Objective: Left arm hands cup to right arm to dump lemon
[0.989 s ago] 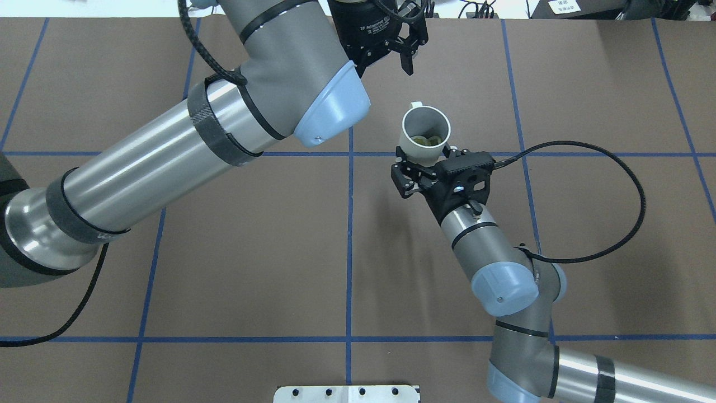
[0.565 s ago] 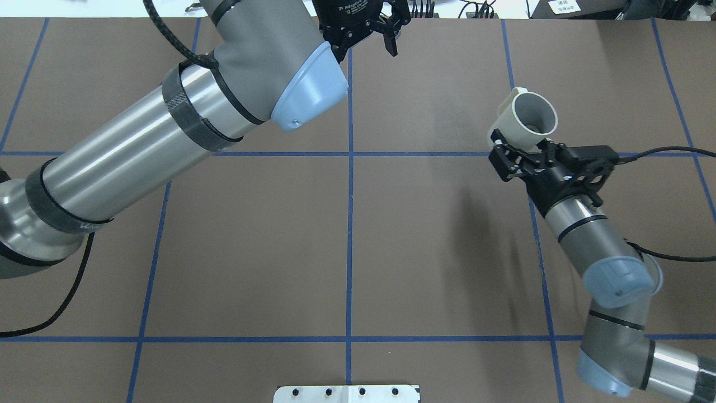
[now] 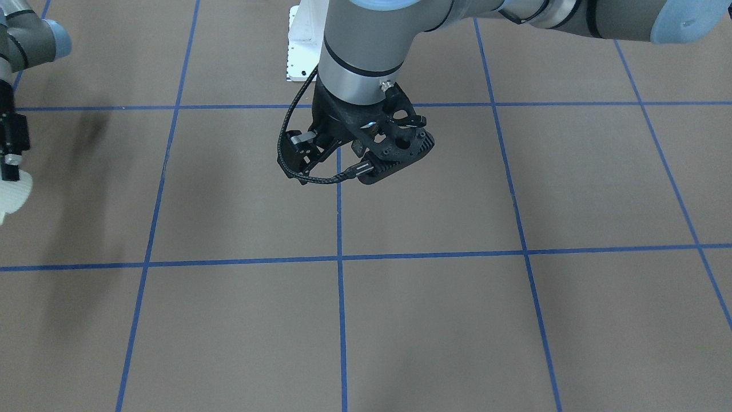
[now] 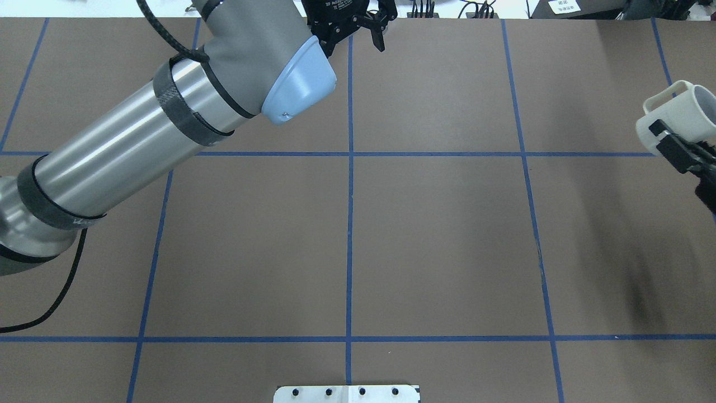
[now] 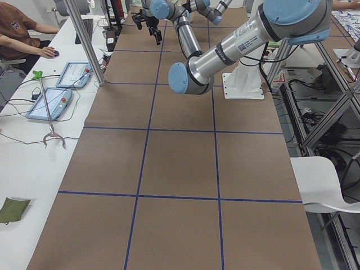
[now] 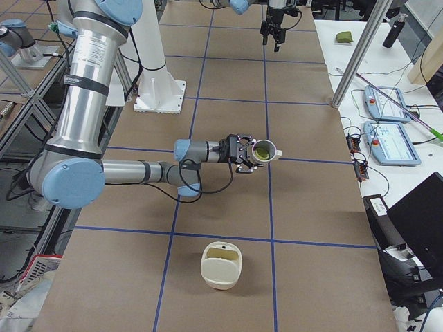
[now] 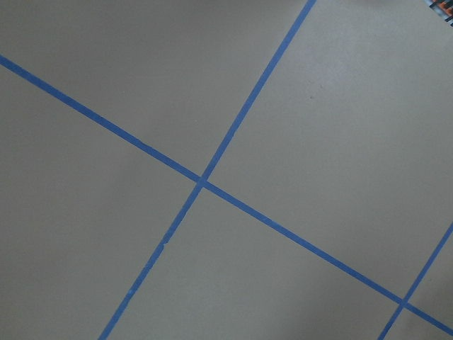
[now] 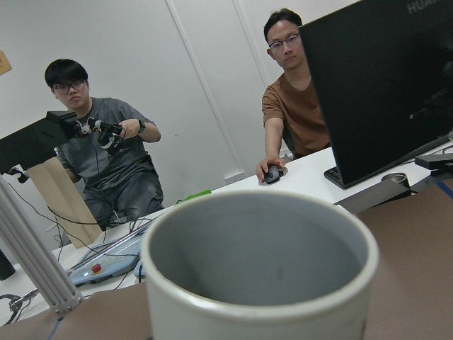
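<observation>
My right gripper (image 4: 679,150) is shut on the off-white cup (image 4: 678,115) at the right edge of the overhead view, handle to the left. In the exterior right view the gripper (image 6: 242,153) holds the cup (image 6: 271,153) above the table, roughly upright, with the yellow-green lemon (image 6: 262,150) inside. The cup's rim (image 8: 262,283) fills the right wrist view; no lemon shows there. The cup (image 3: 11,194) is cut off at the front view's left edge. My left gripper (image 4: 353,39) is open and empty at the table's far edge, far from the cup.
A cream container (image 6: 221,265) stands on the brown table in front of and below the held cup. A white mounting plate (image 4: 347,393) sits at the near edge. Two operators (image 8: 297,106) sit behind the side table with tablets (image 6: 391,142).
My right arm has carried the cup from the table's middle to the far right and kept it roughly upright. My left gripper, open, has pulled back toward the table's far edge.
</observation>
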You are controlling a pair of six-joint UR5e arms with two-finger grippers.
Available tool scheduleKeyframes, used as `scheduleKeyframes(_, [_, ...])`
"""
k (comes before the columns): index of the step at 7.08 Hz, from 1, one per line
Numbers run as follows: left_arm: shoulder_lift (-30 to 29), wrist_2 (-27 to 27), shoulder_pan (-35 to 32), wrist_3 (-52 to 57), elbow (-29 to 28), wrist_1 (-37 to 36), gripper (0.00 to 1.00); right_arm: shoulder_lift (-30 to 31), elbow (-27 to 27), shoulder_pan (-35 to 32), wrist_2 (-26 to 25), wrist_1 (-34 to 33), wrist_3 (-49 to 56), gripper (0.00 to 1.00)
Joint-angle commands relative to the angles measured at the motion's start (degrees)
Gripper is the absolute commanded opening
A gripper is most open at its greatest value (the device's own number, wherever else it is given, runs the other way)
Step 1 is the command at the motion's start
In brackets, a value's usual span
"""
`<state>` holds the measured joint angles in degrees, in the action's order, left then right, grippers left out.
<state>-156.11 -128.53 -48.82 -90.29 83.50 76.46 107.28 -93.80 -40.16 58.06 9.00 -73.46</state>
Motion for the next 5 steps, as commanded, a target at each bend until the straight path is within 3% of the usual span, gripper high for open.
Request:
scheduleKeyframes(1, [0.11,0.9,0.12,0.12,-0.09,0.09,1.0,3.9,9.62,-9.26,8.5,12.55,-8.79,0.0])
scheduleKeyframes(2, [0.1,1.17,0.3,0.03,-0.18,0.09,1.0,3.46,15.35,-14.89,14.31,17.14,-15.94,0.0])
scheduleKeyframes(4, [-0.25,1.26,0.39,-0.14,0.17,0.09,1.0,3.2,19.61,-27.79,28.97,19.56,-31.58,0.0])
scheduleKeyframes(5, [-0.42,1.35,0.39,-0.23,0.17,0.09,1.0,3.37,19.97,-30.91,32.17,20.69,-43.14,0.0])
